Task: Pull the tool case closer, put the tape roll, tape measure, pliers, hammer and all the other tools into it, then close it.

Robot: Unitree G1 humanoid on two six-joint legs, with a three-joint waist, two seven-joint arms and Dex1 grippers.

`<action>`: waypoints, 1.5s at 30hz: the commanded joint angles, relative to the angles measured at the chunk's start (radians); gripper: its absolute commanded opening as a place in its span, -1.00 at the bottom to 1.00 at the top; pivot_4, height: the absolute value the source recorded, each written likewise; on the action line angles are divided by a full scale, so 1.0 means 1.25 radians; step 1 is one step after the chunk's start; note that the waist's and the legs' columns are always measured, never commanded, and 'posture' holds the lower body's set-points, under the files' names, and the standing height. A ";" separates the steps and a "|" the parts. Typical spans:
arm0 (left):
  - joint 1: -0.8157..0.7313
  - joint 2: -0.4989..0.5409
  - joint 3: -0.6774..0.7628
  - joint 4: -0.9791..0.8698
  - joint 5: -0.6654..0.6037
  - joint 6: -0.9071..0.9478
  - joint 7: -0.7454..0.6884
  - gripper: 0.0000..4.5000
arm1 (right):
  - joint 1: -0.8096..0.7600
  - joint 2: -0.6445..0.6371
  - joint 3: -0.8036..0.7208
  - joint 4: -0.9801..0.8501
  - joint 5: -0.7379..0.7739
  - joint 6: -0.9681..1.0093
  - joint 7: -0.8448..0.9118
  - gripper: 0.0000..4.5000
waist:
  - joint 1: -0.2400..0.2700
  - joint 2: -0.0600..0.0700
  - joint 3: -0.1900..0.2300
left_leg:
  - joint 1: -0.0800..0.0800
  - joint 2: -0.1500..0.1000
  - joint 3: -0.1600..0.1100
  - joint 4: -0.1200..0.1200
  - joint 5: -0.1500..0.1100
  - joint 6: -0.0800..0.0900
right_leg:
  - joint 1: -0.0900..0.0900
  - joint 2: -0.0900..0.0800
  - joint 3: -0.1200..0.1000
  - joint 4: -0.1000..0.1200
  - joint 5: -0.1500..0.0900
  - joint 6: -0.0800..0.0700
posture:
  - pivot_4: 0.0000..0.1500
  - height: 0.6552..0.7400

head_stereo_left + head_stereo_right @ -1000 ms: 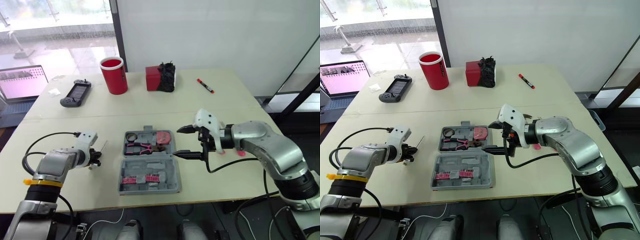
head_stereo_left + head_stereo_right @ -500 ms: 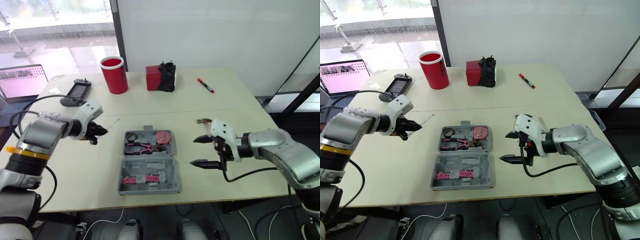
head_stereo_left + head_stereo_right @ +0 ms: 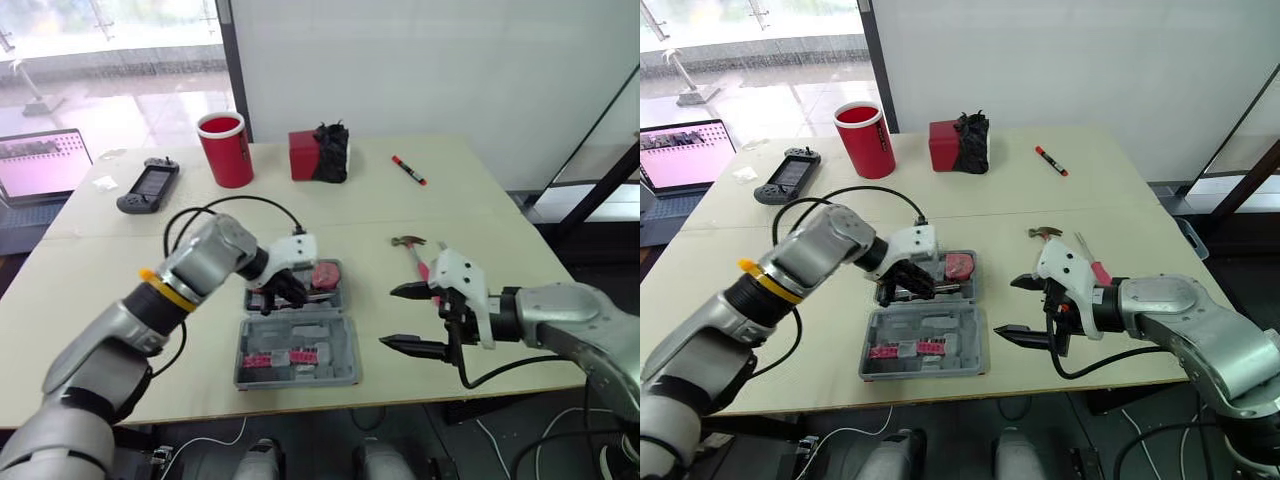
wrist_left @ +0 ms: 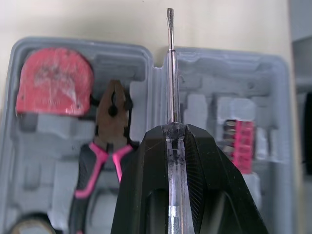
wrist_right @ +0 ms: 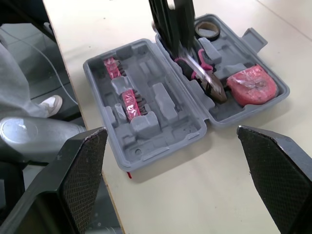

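The grey tool case (image 3: pixel 325 330) lies open mid-table. Its far half holds a red tape measure (image 4: pixel 53 80), pink-handled pliers (image 4: pixel 112 126) and a tape roll (image 5: pixel 207 30). The near half carries pink bit strips (image 3: pixel 285 355). My left gripper (image 3: pixel 285 290) hovers over the far half, shut on a clear-handled screwdriver (image 4: pixel 170 73) whose shaft points across the case. My right gripper (image 3: pixel 388 315) stands open just right of the case, nothing between its fingers. A hammer (image 3: pixel 410 243) with a pink handle lies on the table behind the right gripper.
At the back stand a red cup (image 3: pixel 226 150), a red box with a black bundle (image 3: pixel 320 155) and a red marker (image 3: pixel 410 170). A handheld game console (image 3: pixel 148 187) and a laptop (image 3: pixel 40 160) sit far left. The case lies close to the table's front edge.
My left arm has swung from the table's left side to above the case, still carrying the screwdriver. The right gripper has drawn back rightward and nearer the front edge, staying open.
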 commanded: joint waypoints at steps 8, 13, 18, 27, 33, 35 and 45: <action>-0.038 0.019 -0.097 0.060 0.138 -0.073 -0.127 -0.99 | 0.010 0.030 -0.019 -0.068 0.037 0.026 -0.099 1.00 | 0.002 0.000 0.000 | 0.000 0.000 0.000 0.000 0.000 0.000 | 0.000 0.000 0.000 0.000 0.000 0.000 | 1.00 1.00; -0.025 0.007 -0.103 0.068 0.196 -0.076 -0.108 -0.99 | 0.012 0.026 -0.003 -0.063 0.035 0.017 -0.106 1.00 | 0.002 0.000 0.000 | 0.000 0.000 0.000 0.000 0.000 0.000 | 0.000 0.000 0.000 0.000 0.000 0.000 | 1.00 1.00; -0.006 -0.003 -0.104 0.061 0.234 -0.085 -0.104 -0.99 | -0.001 0.026 0.017 -0.047 0.035 0.011 -0.101 1.00 | 0.001 0.000 0.000 | 0.000 0.000 0.000 0.000 0.000 0.000 | 0.000 0.000 0.000 0.000 0.000 0.000 | 1.00 1.00; 0.019 -0.016 -0.096 0.059 0.263 -0.088 -0.110 -0.99 | -0.003 0.014 0.039 -0.031 0.029 0.001 -0.084 1.00 | 0.002 0.000 0.000 | 0.000 0.000 0.000 0.001 0.000 0.000 | 0.001 0.000 0.000 0.000 0.000 0.000 | 1.00 1.00; 0.021 -0.056 -0.081 0.092 0.266 -0.087 -0.089 -0.99 | -0.015 0.021 0.046 -0.027 0.042 0.014 -0.087 1.00 | 0.003 0.000 0.000 | 0.000 0.000 0.000 0.002 0.000 0.001 | 0.001 0.000 0.000 0.000 0.000 0.000 | 1.00 1.00; 0.017 -0.064 -0.079 0.098 0.265 -0.093 -0.090 -0.99 | -0.018 0.021 0.048 -0.027 0.046 0.018 -0.087 1.00 | 0.002 0.000 0.000 | 0.000 0.000 0.000 0.004 -0.002 0.003 | 0.002 0.000 -0.001 0.000 0.000 0.000 | 1.00 1.00; 0.004 -0.069 -0.082 0.132 0.292 -0.121 -0.089 -0.99 | -0.018 0.019 0.054 -0.021 0.037 0.017 -0.091 1.00 | 0.002 0.000 0.000 | 0.000 0.000 0.000 0.009 -0.004 0.008 | 0.005 0.000 -0.001 0.000 0.000 0.001 | 1.00 1.00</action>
